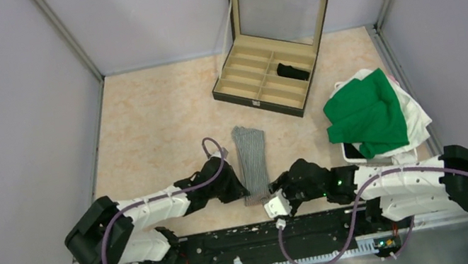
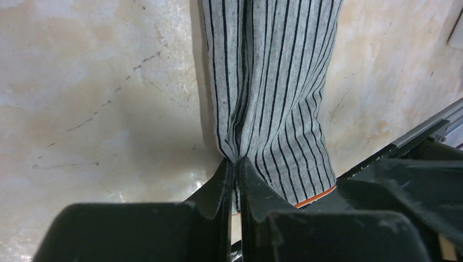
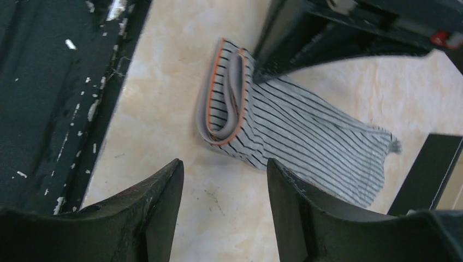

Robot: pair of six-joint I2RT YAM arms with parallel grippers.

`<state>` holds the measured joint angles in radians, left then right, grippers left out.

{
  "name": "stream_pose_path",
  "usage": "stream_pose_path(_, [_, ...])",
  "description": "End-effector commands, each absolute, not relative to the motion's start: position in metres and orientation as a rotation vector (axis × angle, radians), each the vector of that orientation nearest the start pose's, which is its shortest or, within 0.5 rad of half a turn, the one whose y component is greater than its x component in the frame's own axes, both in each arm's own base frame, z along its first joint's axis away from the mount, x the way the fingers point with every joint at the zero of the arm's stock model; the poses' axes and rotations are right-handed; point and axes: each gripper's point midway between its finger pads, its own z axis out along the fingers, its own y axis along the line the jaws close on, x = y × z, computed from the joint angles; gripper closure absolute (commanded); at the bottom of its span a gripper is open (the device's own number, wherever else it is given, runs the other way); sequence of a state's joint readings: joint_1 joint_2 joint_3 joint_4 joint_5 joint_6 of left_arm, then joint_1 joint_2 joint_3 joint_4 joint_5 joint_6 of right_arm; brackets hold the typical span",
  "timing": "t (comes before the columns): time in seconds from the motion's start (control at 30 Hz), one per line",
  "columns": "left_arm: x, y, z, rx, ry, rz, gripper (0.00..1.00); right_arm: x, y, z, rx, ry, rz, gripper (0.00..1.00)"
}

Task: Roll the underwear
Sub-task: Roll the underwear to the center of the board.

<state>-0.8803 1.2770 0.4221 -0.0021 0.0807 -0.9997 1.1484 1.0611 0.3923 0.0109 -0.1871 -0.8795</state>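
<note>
From above, your grey underwear point(image 1: 252, 161) lies as a long, narrow strip with fine dark stripes running lengthwise. It sits by the middle of the desk's near edge, with its near end between the two hands. The left hand point(image 1: 236, 185) touches that end from the left, and the right hand point(image 1: 279, 192) sits just beside it on the right. The black underwear point(image 1: 293, 70) rests in a right-side compartment of the open case point(image 1: 259, 104), toward the far edge. A green cloth point(image 1: 366, 113) is heaped on white fabric point(image 1: 417, 117) at the right edge. The desk point(image 1: 152, 131) is beige and marbled, closed in by pale grey walls, and a black rail point(image 1: 235, 243) runs along its near edge.

In your left wrist view, the fingers are pressed together on a gathered pinch of the striped fabric at its near end. An orange trim line shows just to the right of them. The cloth runs away from the hand, flat with soft lengthwise creases. The desk shows hairline dark marks.

In your right wrist view, the fingers stand apart and grip nothing, with bare desk between them. Beyond them, the orange-edged end gapes open in a loose loop. The rest of the strip trails flat toward the lower right.
</note>
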Motion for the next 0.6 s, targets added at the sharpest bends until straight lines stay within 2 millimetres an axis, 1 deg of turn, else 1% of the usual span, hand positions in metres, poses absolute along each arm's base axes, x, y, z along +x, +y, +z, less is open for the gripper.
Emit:
stream_pose_path(0.0, [0.13,-0.217,-0.026,-0.119,2.785,-0.621,0.91,0.114,0.293,0.06,-2.035,0.874,0.316,0.43])
stream_pose_path(0.1, [0.128,-0.215,-0.03,-0.12,2.795,-0.609,0.92,0.116,0.298,0.059,-2.007,0.827,0.28,0.43])
stream_pose_path(0.17, [0.128,-0.213,-0.031,-0.121,2.801,-0.601,0.92,0.12,0.298,0.055,-2.01,0.813,0.229,0.43])
stream_pose_path(0.27, [0.128,-0.213,-0.033,-0.122,2.804,-0.602,0.93,0.131,0.295,0.046,-2.036,0.802,0.118,0.43])
stream_pose_path(0.43, [0.128,-0.21,-0.034,-0.12,2.811,-0.592,0.94,0.143,0.288,0.035,-2.049,0.804,-0.003,0.43])
stream_pose_path(0.57, [0.127,-0.206,-0.035,-0.123,2.814,-0.589,0.94,0.146,0.283,0.028,-2.087,0.789,-0.055,0.45])
